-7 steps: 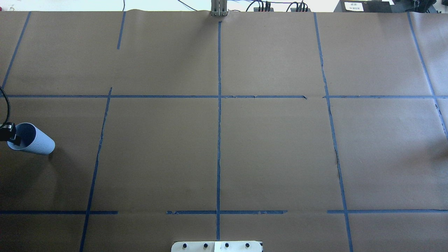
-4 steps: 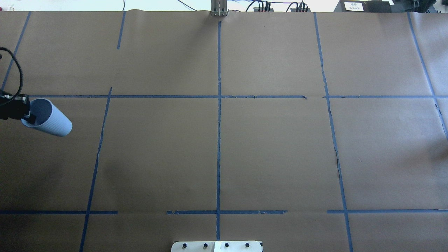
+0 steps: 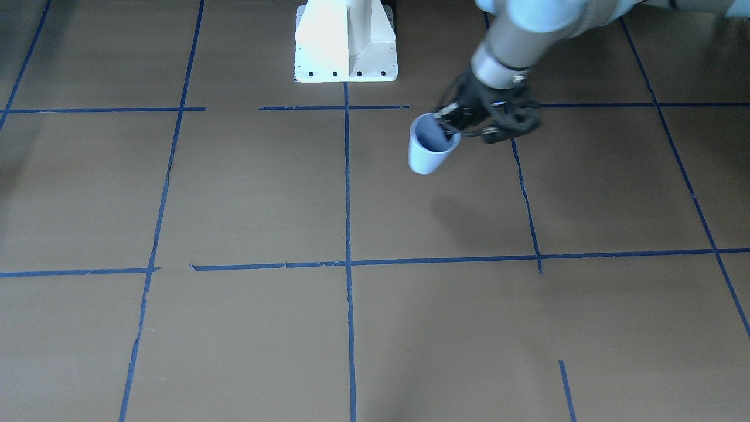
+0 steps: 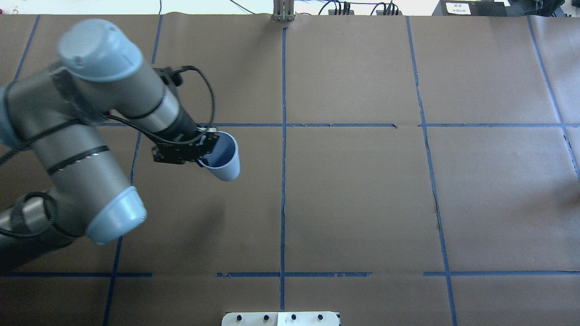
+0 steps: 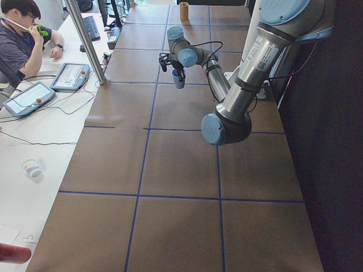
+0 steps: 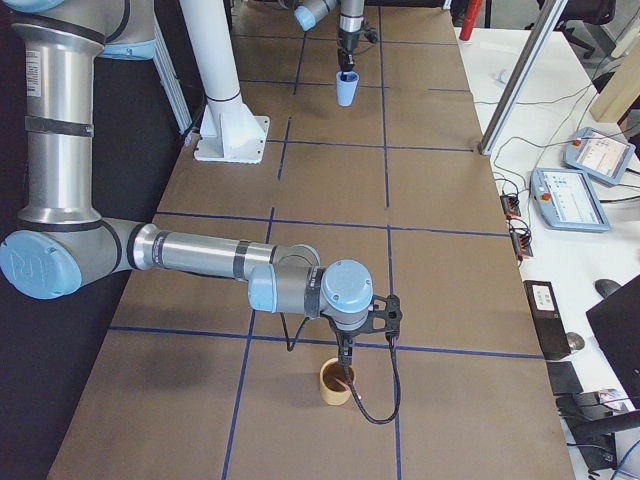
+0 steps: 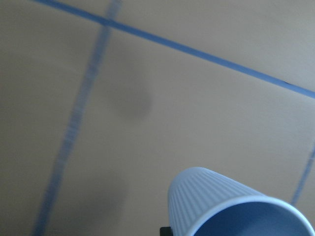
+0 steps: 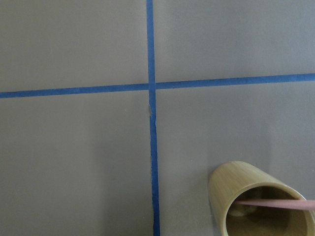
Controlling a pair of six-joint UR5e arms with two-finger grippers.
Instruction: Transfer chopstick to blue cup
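Observation:
My left gripper (image 4: 205, 146) is shut on the rim of the blue cup (image 4: 223, 158), one finger inside and one outside. It holds the pale-blue ribbed cup tilted above the table, left of centre. The cup also shows in the front view (image 3: 429, 147) and the left wrist view (image 7: 231, 206); nothing shows inside it. A salmon-pink chopstick (image 8: 275, 202) leans inside a bamboo cup (image 8: 256, 201) in the right wrist view. My right gripper (image 6: 345, 368) hangs directly over that bamboo cup (image 6: 335, 385) at the table's right end. I cannot tell if it is open or shut.
The brown paper table top carries a grid of blue tape lines (image 4: 283, 181). The white robot base (image 3: 345, 44) stands at the table's near edge. A metal post (image 4: 283, 11) stands at the far edge. An operator's desk with tablets (image 5: 68, 76) lies beyond it.
My left arm has swung in from the overhead view's left edge toward the centre, carrying the blue cup to the right. The cup stays gripped by its rim.

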